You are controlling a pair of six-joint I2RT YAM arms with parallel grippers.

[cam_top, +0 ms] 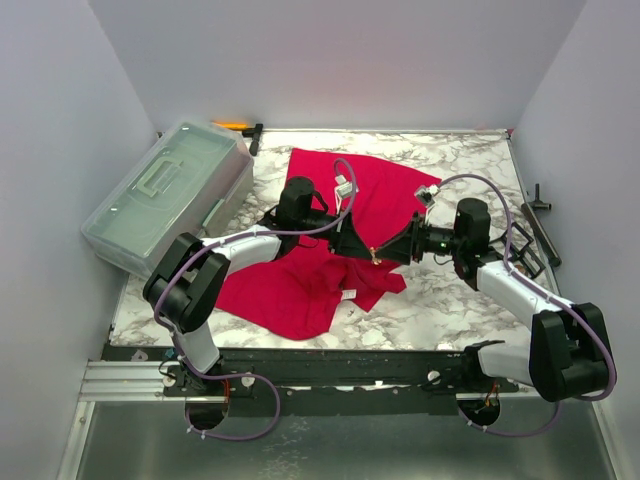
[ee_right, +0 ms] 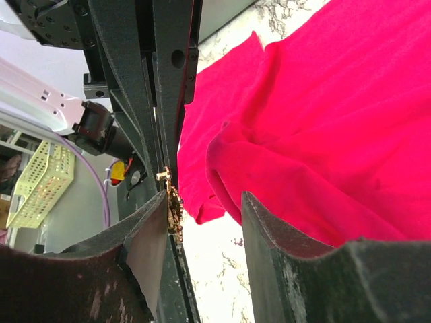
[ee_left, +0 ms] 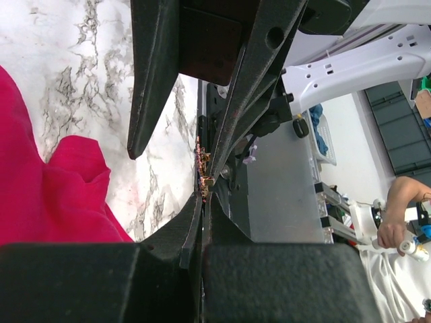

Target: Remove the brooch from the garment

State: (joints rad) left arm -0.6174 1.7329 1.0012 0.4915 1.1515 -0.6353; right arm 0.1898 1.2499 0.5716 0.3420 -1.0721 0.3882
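My left jaws are closed tight on the small gold brooch (ee_right: 174,205), holding it up off the red shirt (cam_top: 300,290), which lies crumpled on the marble worktop (cam_top: 440,300). My right jaws stand partly open and grip nothing, one side just beside the brooch, the other out over the shirt.

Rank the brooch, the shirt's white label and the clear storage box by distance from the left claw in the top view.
1. The brooch, pinched at the tip of the left claw.
2. The white label, on the red shirt, a little toward the arm bases.
3. The clear storage box, far off at the left side.
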